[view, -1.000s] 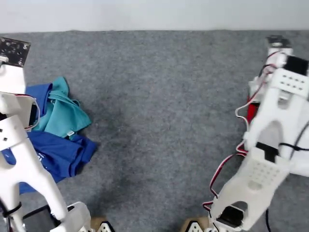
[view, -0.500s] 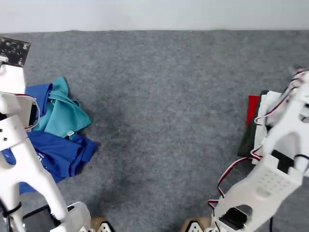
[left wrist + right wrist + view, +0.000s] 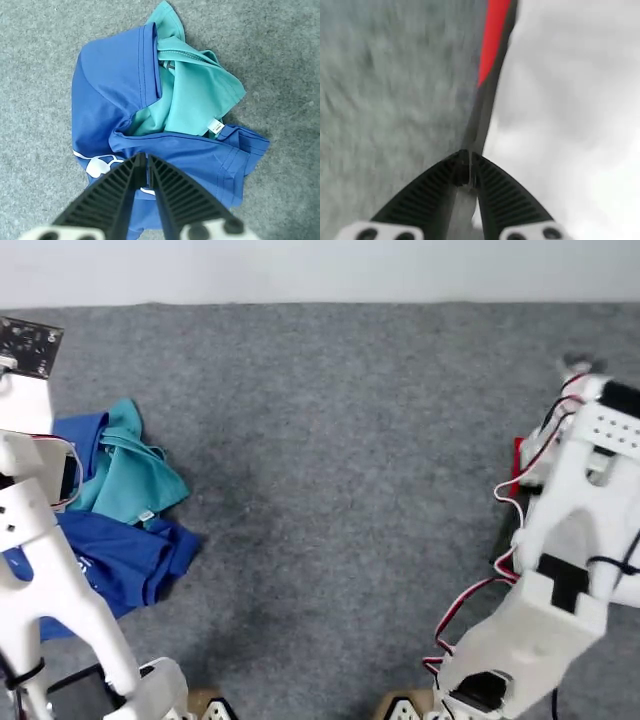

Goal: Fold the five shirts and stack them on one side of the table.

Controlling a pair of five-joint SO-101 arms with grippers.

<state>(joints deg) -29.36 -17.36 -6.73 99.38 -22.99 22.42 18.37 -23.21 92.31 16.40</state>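
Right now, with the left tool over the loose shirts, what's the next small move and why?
Probably open the left tool and lower it onto the blue shirt. Its jaws are shut over the cloth, holding nothing, and that shirt lies crumpled and tangled with the teal shirt, both unfolded.

Table (image 3: 340, 430): grey, felt-like covering. Near its left edge lies a crumpled blue shirt (image 3: 130, 560), with a teal shirt (image 3: 135, 475) bunched partly over it. Near the right edge lies a stack (image 3: 517, 462) showing a red shirt (image 3: 494, 40), a dark shirt (image 3: 487, 107) and a white shirt (image 3: 570, 100).
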